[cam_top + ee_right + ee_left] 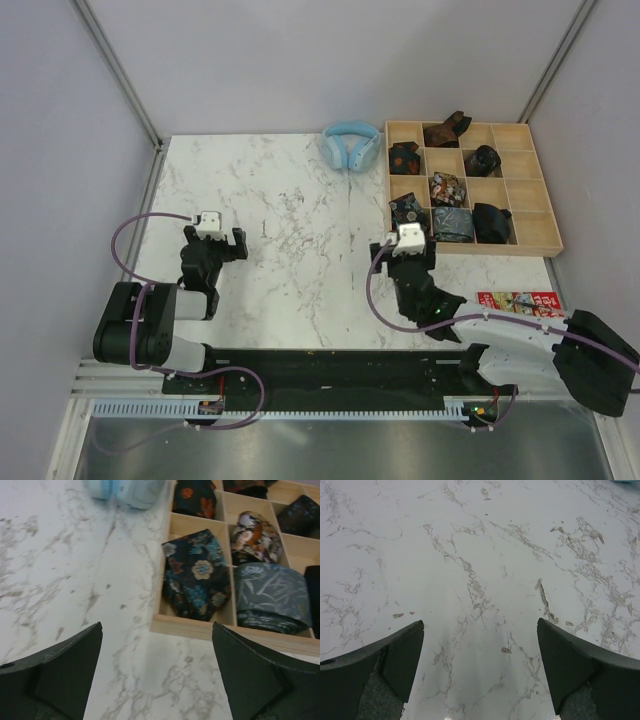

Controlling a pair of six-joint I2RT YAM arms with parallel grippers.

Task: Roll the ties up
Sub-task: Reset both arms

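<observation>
Just beyond the right pincer (157, 626) lie ties (197, 575).

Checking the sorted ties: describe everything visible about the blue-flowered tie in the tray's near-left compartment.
The blue-flowered tie is dark fabric printed with blue and tan blossoms, loosely bundled. It lies in the near-left compartment of the wooden tray, bare wood showing around it; a grey rolled tie sits in the next compartment. Nothing grips it.

The marble table (290, 220) bears blue headphones (351, 145), a wooden tray (532, 195) and a red leaflet (518, 299).
</observation>
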